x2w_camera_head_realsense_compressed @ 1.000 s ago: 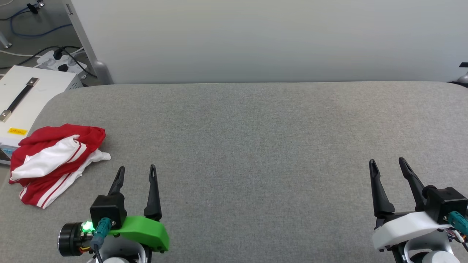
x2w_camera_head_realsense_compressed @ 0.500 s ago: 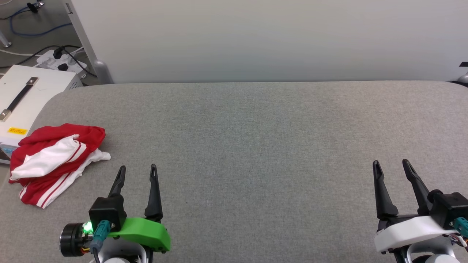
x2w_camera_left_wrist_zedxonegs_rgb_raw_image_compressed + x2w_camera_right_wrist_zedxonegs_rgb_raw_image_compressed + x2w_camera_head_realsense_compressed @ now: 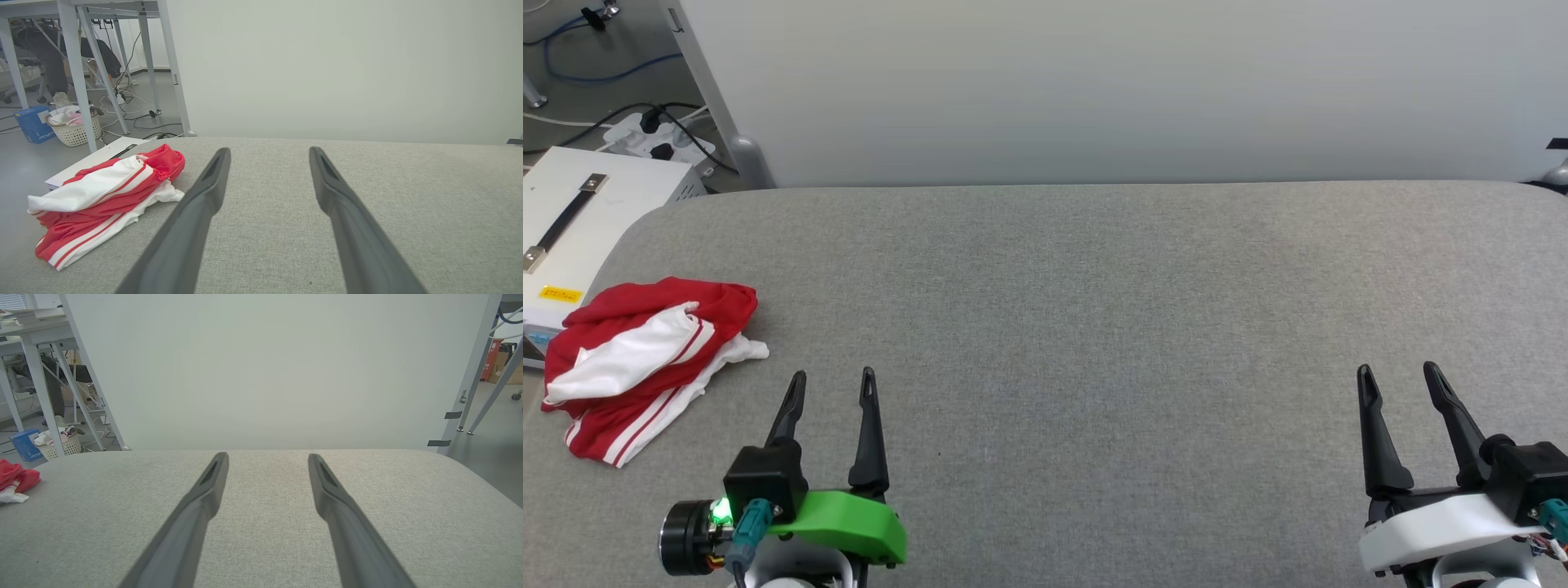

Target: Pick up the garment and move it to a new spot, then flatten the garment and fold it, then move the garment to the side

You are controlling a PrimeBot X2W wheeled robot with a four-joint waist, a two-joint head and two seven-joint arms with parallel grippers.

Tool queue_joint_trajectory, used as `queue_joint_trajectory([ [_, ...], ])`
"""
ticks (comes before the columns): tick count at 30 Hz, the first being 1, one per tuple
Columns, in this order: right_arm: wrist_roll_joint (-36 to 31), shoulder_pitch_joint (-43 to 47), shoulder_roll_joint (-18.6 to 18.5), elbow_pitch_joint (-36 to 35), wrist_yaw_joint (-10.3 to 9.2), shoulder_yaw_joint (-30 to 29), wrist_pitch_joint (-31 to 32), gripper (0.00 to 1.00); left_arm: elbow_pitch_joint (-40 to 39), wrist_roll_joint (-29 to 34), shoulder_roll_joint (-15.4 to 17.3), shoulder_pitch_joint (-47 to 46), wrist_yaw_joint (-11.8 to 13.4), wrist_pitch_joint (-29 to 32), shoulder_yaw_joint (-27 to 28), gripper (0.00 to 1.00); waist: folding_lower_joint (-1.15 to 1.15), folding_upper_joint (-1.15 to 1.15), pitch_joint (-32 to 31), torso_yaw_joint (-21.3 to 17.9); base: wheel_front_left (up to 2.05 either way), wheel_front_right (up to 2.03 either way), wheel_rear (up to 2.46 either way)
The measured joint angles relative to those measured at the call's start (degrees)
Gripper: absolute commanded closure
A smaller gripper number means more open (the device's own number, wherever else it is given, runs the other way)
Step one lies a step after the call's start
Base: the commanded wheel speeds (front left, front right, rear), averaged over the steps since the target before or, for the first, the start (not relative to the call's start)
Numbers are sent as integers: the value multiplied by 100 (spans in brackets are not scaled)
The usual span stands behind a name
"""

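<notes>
While fingers stand spread wide, left gripper (image 3: 834,374) and right gripper (image 3: 1397,368) hold nothing, both over grey padded surface (image 3: 1094,310). Garment (image 3: 645,359) lies in crumpled heap near left gripper, to its left, not touching. White box (image 3: 588,220) farther left, beyond garment.

A pale grey woven-fabric tabletop (image 3: 1094,286) spans the frame below a plain white wall panel (image 3: 1094,82). At upper left, a white box with a black strap handle (image 3: 621,204) and a white power strip (image 3: 658,139) sit on grey floor (image 3: 629,33).
</notes>
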Motion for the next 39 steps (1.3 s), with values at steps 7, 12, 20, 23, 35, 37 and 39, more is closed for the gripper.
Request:
queue_joint_trajectory([
  [7, -26, 7, 0, -14, 0, -4, -77, 0, 45, -24, 0, 13, 2, -74, -26, 0, 0, 0, -4, -2, 0, 0, 0],
  [12, -35, 25, 0, -22, 0, -5, -152, 0, 81, -30, 0, 22, 4, -131, -45, 0, 0, 0, -4, -1, 0, 0, 0],
  [20, -53, 119, 0, -23, 0, -31, -292, 0, 186, -55, 0, 73, 51, -279, -96, 0, 0, 0, 37, 14, 0, 0, 0],
  [23, -53, 120, 0, -23, 0, -41, -312, 0, 203, -77, -1, 73, 51, -320, -104, 0, 0, 0, 52, 28, 0, 0, 0],
  [35, -60, 164, 1, -20, 0, -38, -459, 0, 270, -127, -1, 73, 54, -471, -118, 0, 0, 0, 70, 64, 0, 0, 0],
  [37, -60, 190, 1, -18, 0, -36, -461, 0, 271, -127, -1, 73, 55, -476, -118, 0, 0, 0, 70, 71, 0, 0, 0],
  [39, -60, 200, 1, -18, 0, -30, -461, 0, 271, -127, -1, 73, 59, -477, -118, 0, 0, 0, 70, 85, 0, 0, 0],
])
